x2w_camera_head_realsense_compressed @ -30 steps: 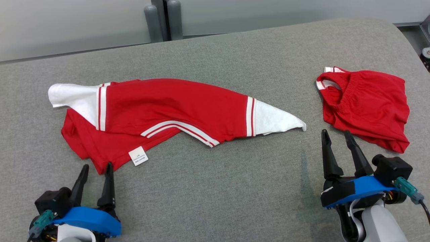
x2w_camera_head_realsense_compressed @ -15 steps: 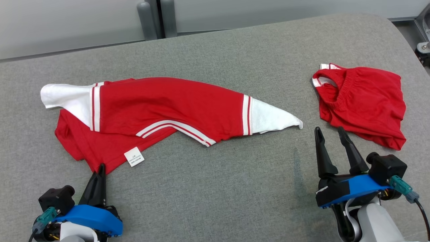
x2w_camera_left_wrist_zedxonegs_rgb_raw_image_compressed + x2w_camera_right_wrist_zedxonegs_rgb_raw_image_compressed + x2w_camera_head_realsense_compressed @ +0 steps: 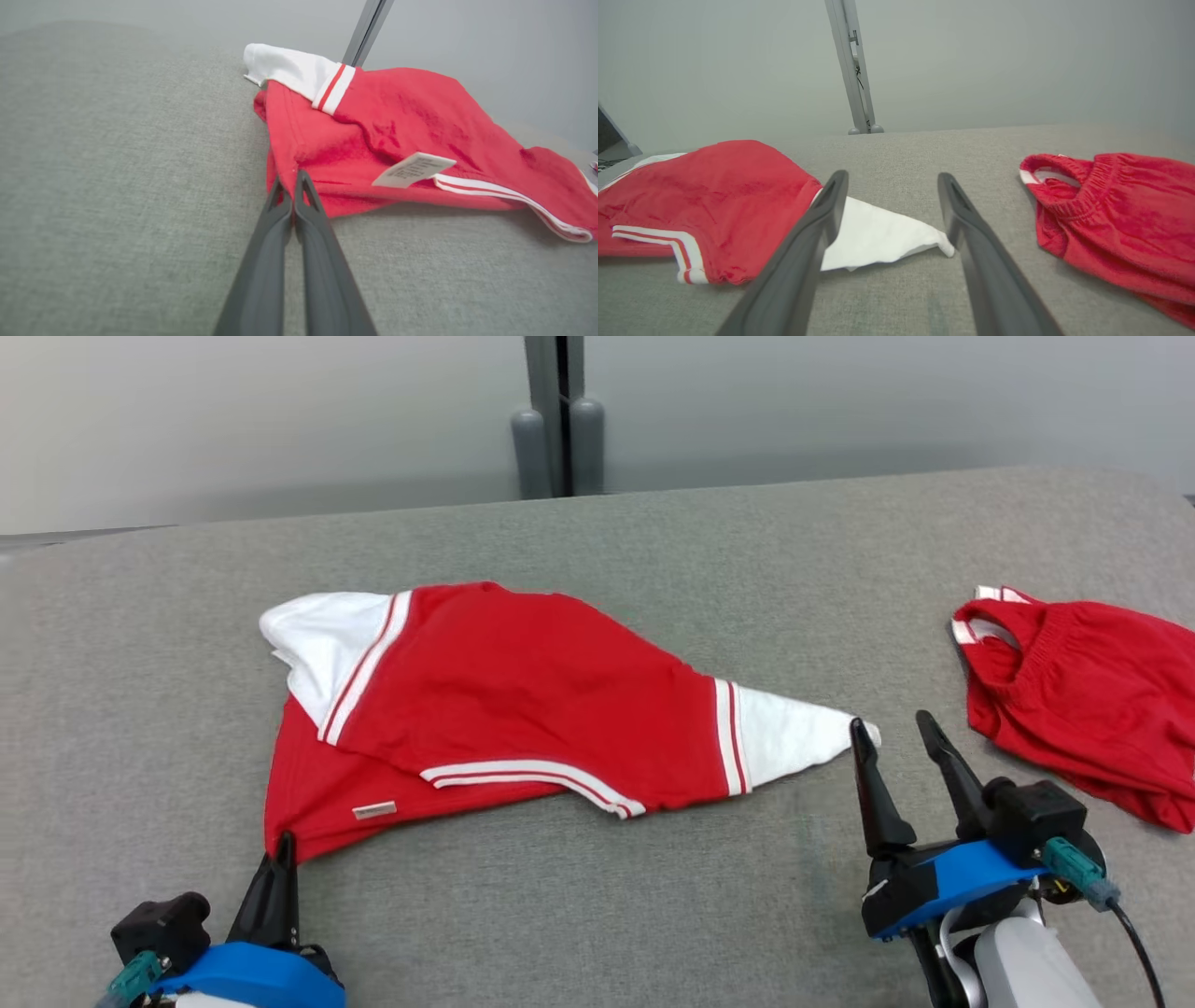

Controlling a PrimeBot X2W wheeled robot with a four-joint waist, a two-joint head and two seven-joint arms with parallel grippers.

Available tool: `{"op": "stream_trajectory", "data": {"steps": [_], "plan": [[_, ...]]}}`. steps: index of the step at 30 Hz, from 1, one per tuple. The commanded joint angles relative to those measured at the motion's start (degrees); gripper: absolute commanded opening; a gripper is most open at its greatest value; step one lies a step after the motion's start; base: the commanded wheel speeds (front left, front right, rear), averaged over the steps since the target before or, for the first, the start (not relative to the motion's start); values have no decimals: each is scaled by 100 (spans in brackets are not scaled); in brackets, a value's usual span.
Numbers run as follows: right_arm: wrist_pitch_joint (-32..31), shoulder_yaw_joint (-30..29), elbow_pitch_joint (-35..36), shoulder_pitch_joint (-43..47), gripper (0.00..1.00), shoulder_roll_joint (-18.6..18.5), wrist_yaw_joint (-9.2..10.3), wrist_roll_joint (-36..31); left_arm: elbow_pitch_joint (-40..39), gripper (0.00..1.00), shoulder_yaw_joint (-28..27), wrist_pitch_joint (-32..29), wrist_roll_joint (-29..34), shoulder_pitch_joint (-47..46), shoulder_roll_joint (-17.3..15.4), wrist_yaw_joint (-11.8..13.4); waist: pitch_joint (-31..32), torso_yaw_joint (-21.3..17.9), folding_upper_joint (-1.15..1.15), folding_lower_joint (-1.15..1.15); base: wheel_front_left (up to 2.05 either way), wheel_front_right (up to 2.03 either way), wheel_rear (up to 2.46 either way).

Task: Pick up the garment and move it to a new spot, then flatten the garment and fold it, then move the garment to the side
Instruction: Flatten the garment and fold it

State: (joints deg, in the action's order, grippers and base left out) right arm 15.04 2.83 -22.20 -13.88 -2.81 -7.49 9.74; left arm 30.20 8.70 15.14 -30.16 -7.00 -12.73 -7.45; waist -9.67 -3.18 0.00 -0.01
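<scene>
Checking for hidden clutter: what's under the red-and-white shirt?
Grey fabric surface shows all round the red-and-white shirt; its lower layer, under the top fold, carries a white label. Anything beneath the cloth is covered.

A lab-like test room — grey cloth-topped table (image 3: 597,915), pale frosted wall panels (image 3: 233,420) (a metal post (image 3: 560,392) between)

The garment (image 3: 523,709) lies spread on the padded table (image 3: 597,915). A pair of shorts (image 3: 1083,700) lies well apart to the garment's right. The left gripper (image 3: 283,845) sits at the garment's near left corner, tips pinched together on the hem. The right gripper (image 3: 889,721) stands just beside the garment's right sleeve tip, fingers spread. A post (image 3: 558,429) rises behind the garment, beyond the table.
</scene>
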Motion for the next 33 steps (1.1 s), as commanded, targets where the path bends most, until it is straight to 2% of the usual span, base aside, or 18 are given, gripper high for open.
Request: {"op": "stream_trajectory", "data": {"steps": [1, 5, 9, 10, 11, 17, 25, 26, 27, 28, 29, 30, 33], "plan": [[18, 63, -32, 81, 100, -18, 0, -75, 34, 0, -41, -2, 48, 83, 12, -6, 44, 97, 0, 1, 0, 0, 0], [18, 384, -115, 178, 100, -19, 0, -311, 141, 0, -149, -2, 118, 206, 51, -6, 162, 334, 0, 1, 0, 0, 0], [19, 1062, -146, 284, 100, -18, 0, -575, 311, 0, -206, -2, 228, 283, 82, -6, 201, 496, 0, 1, 0, 0, 0], [19, 1262, -160, 309, 100, -18, 0, -648, 341, 23, -234, -2, 252, 293, 100, -6, 205, 530, 0, 1, 0, 0, 0], [19, 1460, -174, 328, 100, -21, 0, -706, 383, 100, -237, -2, 280, 301, 130, -6, 201, 570, 0, 1, 0, 0, 0], [19, 2314, -590, 74, 100, -19, 0, -1060, 312, 100, -114, -1, 396, 166, 210, -6, 72, 837, 0, 1, 0, 0, 0], [-142, 2497, -1088, -323, 100, -21, 0, -1398, 152, 100, 69, -2, 316, 84, 169, -6, -54, 1190, 0, 1, 0, 0, 0], [-182, 2485, -1120, -351, 98, -21, 0, -1428, 136, 100, 71, -2, 296, 91, 153, -6, -62, 1220, 0, 1, 0, 0, 0], [-241, 2473, -1157, -395, 80, -22, 0, -1546, 109, 100, 83, -2, 267, 113, 126, -6, -71, 1256, 0, 1, 0, 0, 0], [-241, 2473, -1157, -395, 80, -22, 0, -1546, 109, 100, 83, -2, 267, 113, 126, -6, -71, 1256, 0, 1, 0, 0, 0], [-291, 2428, -1162, -407, 52, -23, 0, -1592, 98, 100, 78, -2, 258, 128, 109, -6, -77, 1275, 0, 1, 0, 0, 0], [-291, 2428, -1162, -407, 52, -23, 0, -1592, 98, 100, 78, -2, 258, 128, 109, -6, -77, 1275, 0, 1, 0, 0, 0], [-429, 2359, -1184, -378, 40, -23, 0, -1716, 94, 100, 43, -2, 253, 156, 107, -6, -72, 1269, 0, 1, 0, 0, 0]]}}
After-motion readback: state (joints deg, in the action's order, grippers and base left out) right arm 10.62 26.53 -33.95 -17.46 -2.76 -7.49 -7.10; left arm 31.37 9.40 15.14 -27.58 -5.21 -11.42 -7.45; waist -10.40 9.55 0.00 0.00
